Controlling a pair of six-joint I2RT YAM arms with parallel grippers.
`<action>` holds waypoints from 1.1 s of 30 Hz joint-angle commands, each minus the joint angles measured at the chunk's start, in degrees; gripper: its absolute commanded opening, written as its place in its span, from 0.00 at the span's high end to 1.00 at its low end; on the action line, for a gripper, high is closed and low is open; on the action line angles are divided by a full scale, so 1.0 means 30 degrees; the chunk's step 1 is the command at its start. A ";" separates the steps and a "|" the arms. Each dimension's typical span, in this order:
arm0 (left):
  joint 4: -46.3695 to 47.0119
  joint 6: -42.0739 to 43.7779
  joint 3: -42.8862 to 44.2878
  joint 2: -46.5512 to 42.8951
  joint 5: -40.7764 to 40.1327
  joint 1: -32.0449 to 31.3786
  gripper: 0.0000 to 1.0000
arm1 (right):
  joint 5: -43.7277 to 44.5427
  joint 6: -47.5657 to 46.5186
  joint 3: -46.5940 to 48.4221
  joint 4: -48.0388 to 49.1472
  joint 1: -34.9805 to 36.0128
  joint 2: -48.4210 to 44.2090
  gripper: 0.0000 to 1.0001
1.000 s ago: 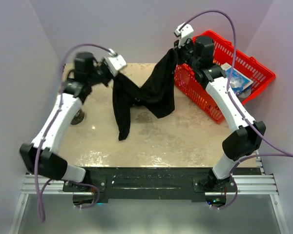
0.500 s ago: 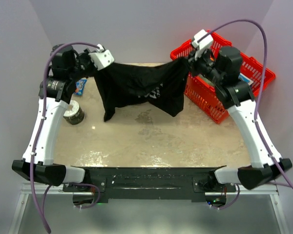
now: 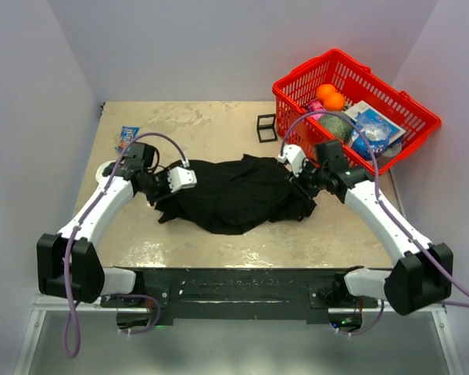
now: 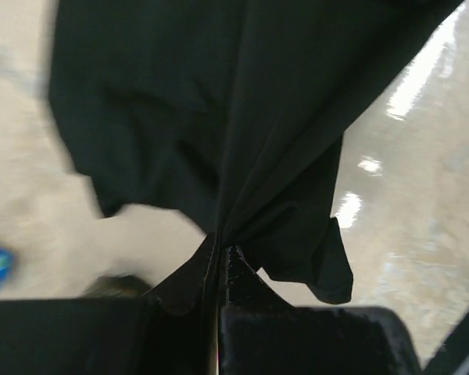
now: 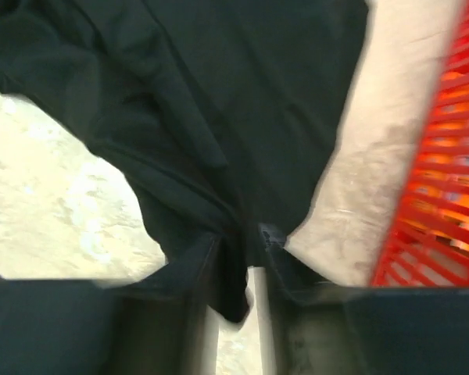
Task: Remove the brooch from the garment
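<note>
The garment (image 3: 234,191), a black T-shirt, lies crumpled on the table between my two arms. No lettering shows. My left gripper (image 3: 162,194) is at its left end and is shut on a fold of the cloth, as the left wrist view shows (image 4: 223,254). My right gripper (image 3: 295,181) is at its right end, low over the table. In the right wrist view (image 5: 242,250) bunched cloth (image 5: 219,117) runs down between its fingers. The brooch is not visible in any view.
A red basket (image 3: 391,84) with oranges, packets and other items stands at the back right, close to my right gripper (image 5: 445,195). A black wire cube frame (image 3: 266,127) stands behind the shirt. A blue packet (image 3: 127,138) and a silver tin (image 3: 105,168) are at the left.
Both arms came down from holding the shirt stretched in the air. The shirt now lies on the table, with both grippers low at its ends.
</note>
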 commanded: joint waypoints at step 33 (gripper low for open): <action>0.2557 -1.3613 0.3478 0.3204 -0.1513 0.2857 0.39 | -0.7353 -0.2938 0.3798 0.6135 0.8810 1.0687 0.39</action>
